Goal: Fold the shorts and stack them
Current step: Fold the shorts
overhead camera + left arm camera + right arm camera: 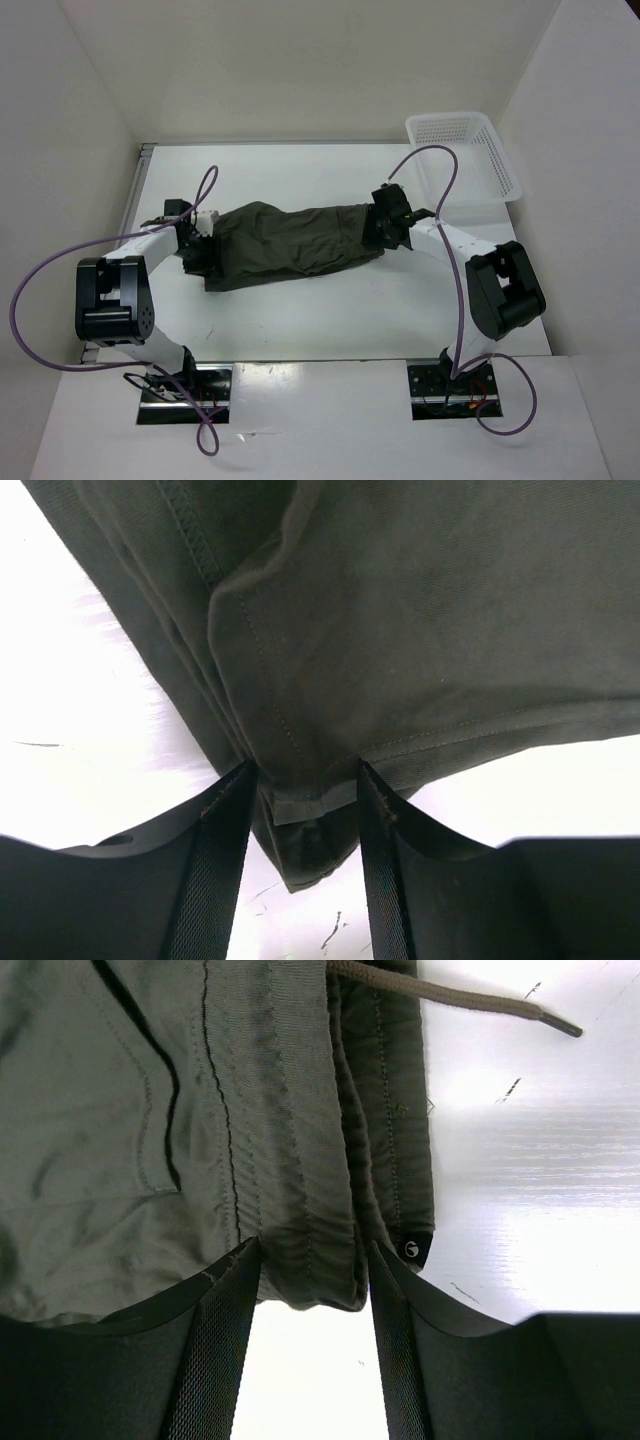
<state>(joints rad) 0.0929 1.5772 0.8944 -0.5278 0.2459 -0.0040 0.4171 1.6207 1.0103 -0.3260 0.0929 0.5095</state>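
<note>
The dark olive-green shorts (pixel 290 245) stretch left to right across the middle of the white table, bunched into a long band between my two grippers. My left gripper (pixel 195 240) is at their left end. In the left wrist view a hemmed corner of the shorts (pixel 400 630) sits between the fingers of my left gripper (pixel 305 790). My right gripper (pixel 385 228) is at the right end. In the right wrist view the gathered waistband of the shorts (pixel 150 1110) is folded between the fingers of my right gripper (pixel 312 1260). The drawstring (pixel 450 998) trails onto the table.
A white lattice basket (pixel 465 155) stands at the back right corner of the table (pixel 330 320), close behind the right arm. White walls enclose the table on the left, back and right. Purple cables loop off both arms.
</note>
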